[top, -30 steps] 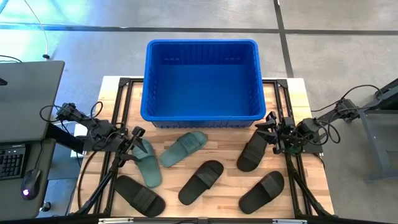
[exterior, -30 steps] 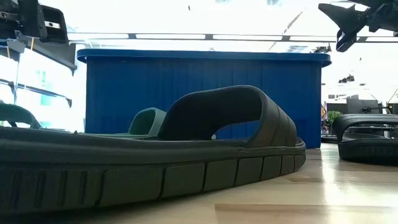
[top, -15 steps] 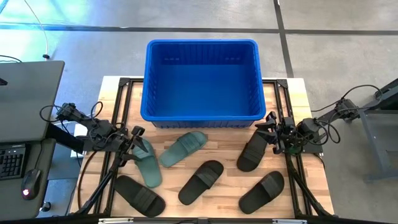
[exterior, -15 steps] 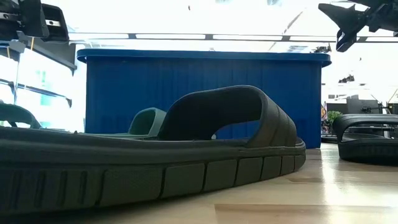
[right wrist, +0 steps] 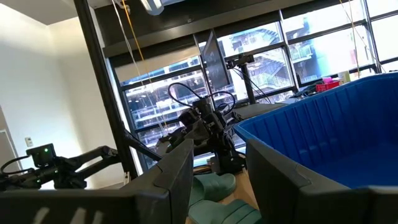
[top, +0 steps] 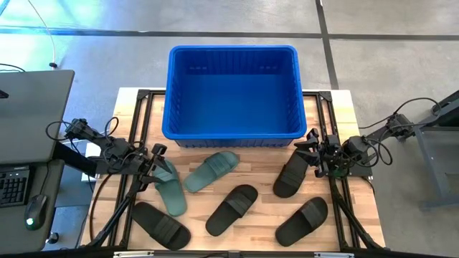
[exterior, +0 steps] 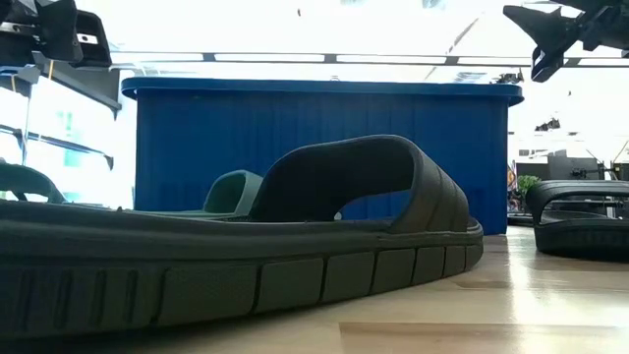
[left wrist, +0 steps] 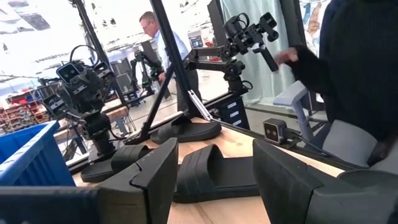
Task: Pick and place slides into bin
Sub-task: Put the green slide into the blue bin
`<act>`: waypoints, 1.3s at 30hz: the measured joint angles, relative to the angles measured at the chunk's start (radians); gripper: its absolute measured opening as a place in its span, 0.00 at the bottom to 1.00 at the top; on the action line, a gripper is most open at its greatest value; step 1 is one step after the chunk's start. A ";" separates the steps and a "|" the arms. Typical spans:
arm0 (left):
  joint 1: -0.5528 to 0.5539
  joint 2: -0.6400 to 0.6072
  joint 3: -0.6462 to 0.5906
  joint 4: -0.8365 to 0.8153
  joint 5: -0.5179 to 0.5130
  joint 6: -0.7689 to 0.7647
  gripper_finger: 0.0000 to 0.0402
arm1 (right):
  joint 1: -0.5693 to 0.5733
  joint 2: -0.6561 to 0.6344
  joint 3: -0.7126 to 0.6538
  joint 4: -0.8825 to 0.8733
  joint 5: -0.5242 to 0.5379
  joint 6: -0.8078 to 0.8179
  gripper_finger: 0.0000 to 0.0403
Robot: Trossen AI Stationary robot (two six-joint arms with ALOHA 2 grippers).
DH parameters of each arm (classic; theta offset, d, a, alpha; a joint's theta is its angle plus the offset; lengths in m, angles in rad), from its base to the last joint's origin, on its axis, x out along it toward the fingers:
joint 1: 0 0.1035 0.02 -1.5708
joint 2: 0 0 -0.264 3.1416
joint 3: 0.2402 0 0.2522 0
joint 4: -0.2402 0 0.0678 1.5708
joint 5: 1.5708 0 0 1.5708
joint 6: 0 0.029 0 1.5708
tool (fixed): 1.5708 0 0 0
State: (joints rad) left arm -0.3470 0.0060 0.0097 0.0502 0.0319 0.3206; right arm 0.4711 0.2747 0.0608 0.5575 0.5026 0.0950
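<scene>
The blue bin (top: 233,89) stands at the table's far middle and is empty. Two green slides (top: 172,188) (top: 211,170) and several black slides (top: 232,209) (top: 292,174) (top: 303,220) (top: 159,223) lie sole-down on the wooden table in front of it. My left gripper (top: 155,163) is open and raised over the far end of the left green slide; it shows high in the low view (exterior: 59,29). My right gripper (top: 308,147) is open and raised (exterior: 550,39) over the far end of a black slide. Both wrist views show a gap between the fingers (left wrist: 214,155) (right wrist: 217,155).
Black frame rails (top: 136,129) (top: 333,129) run along the table's left and right sides. A laptop and desk (top: 29,115) stand off the table's left. People (left wrist: 158,31) and a dark sleeve (left wrist: 360,62) show in the room beyond.
</scene>
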 joint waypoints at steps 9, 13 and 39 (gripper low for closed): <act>0.000 0.000 0.000 0.012 -0.045 -0.064 0.48 | 0.000 0.000 0.000 0.004 0.020 -0.067 0.35; 0.000 0.000 0.000 0.017 -0.044 -0.065 0.48 | 0.000 0.000 0.000 -0.006 -0.015 -0.053 0.35; 0.000 0.361 0.473 -0.325 -0.139 -0.150 0.47 | 0.000 0.342 0.398 -0.464 0.048 -0.069 0.35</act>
State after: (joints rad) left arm -0.3470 0.3666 0.4832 -0.2747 -0.1070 0.1709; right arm 0.4709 0.6165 0.4589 0.0938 0.5503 0.0257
